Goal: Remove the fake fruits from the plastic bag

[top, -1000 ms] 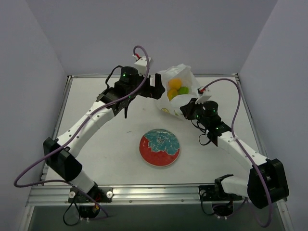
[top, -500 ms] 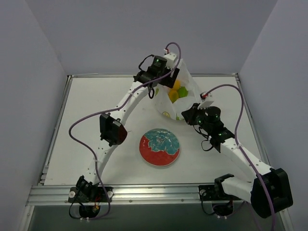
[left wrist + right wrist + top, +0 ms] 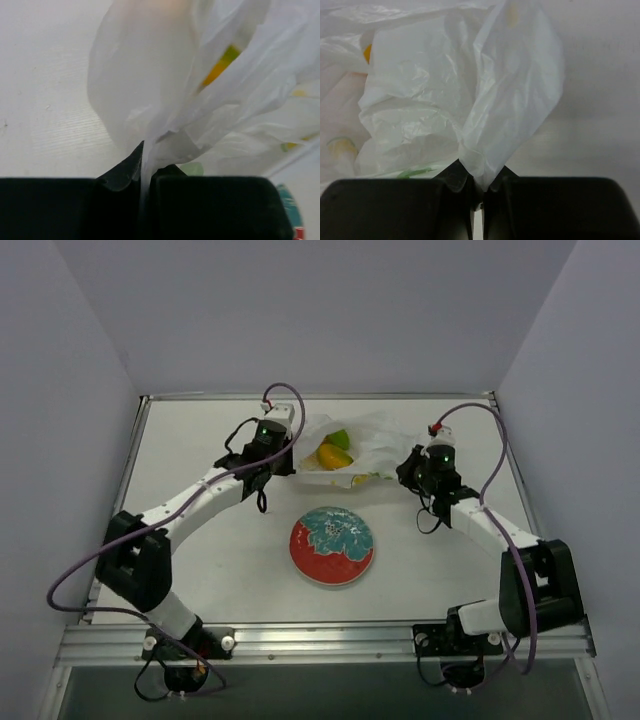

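The plastic bag [image 3: 372,445] lies low and spread out at the back of the table, thin white film with faint yellow and green print. Through its left end show two of the fake fruits, a yellow-orange oval [image 3: 331,456] and a green one [image 3: 342,438]; a round orange one is hidden. My left gripper [image 3: 297,458] is shut on the bag's left edge, a fold of film [image 3: 145,165] pinched between its jaws. At the bag's right edge my right gripper [image 3: 406,466] is likewise shut on a gathered corner of film [image 3: 482,172]. The bag [image 3: 420,100] fills the left and middle of the right wrist view.
A red plate with a teal flower pattern [image 3: 332,546] sits in the middle of the table, nearer than the bag. Grey walls stand at the back and both sides. Purple cables loop over each arm.
The left arm dropped from over the bag's mouth to its left edge and shut on the film. The bag went from upright to low and stretched, and the right gripper shifted down and right.
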